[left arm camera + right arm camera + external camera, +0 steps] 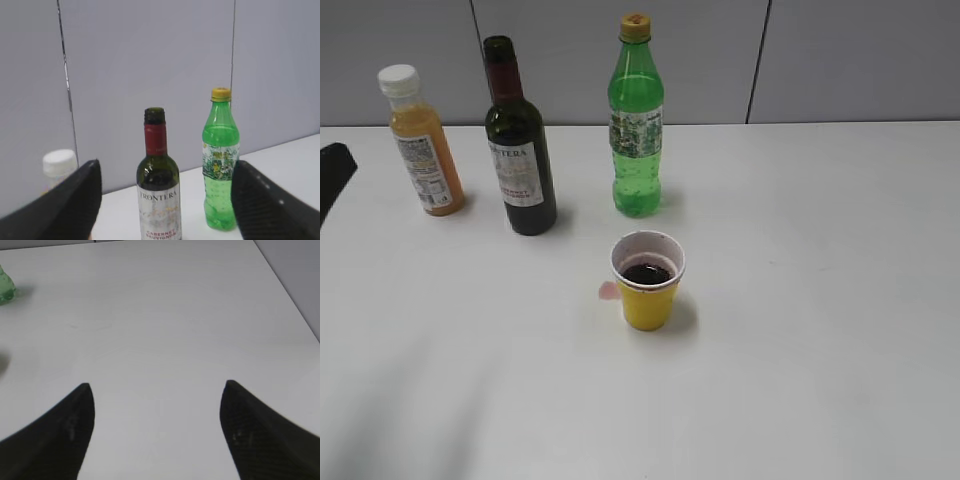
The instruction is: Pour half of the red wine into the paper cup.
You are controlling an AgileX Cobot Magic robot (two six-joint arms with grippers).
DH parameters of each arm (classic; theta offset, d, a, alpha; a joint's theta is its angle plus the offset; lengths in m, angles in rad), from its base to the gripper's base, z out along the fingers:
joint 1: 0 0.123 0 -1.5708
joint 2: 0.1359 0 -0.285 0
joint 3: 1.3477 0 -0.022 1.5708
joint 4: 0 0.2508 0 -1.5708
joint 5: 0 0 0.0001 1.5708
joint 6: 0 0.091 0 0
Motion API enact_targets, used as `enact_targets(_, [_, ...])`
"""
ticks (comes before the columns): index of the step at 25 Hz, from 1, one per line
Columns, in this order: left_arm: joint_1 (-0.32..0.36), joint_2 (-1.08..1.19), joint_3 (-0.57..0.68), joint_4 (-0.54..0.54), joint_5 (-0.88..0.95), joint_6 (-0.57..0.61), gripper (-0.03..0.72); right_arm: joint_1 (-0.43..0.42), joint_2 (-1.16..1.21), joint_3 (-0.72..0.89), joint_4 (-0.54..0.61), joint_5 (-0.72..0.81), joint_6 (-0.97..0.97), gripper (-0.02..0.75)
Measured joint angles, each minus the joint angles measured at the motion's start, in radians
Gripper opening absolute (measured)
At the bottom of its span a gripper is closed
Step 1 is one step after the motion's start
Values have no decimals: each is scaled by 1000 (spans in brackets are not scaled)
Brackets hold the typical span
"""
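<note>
The red wine (pixel 521 160) bottle stands upright and uncapped on the surface (pixel 820 350), behind and left of the paper cup (pixel 647 280), which already holds dark liquid. Both your pincers, left (pixel 165 200) and right (pixel 155 435), are spread wide and hold nothing. The pour looks done; you need only pull clear.

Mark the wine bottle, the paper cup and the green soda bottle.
wine bottle (pixel 520 170): exterior view, on its label.
paper cup (pixel 648 300): exterior view, on its yellow outer wall.
green soda bottle (pixel 637 130): exterior view, on its label.
</note>
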Motion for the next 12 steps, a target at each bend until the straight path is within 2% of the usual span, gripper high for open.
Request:
enact_targets(5, [0, -289, -57, 103, 351, 0, 608, 0, 0, 0, 0, 0, 0, 589])
enact_targets(8, [0, -460, -138, 166, 620, 0, 608, 0, 0, 0, 0, 0, 0, 589])
enact_targets(12, [0, -661, -269, 184, 1001, 0, 605, 0, 0, 0, 0, 0, 0, 589])
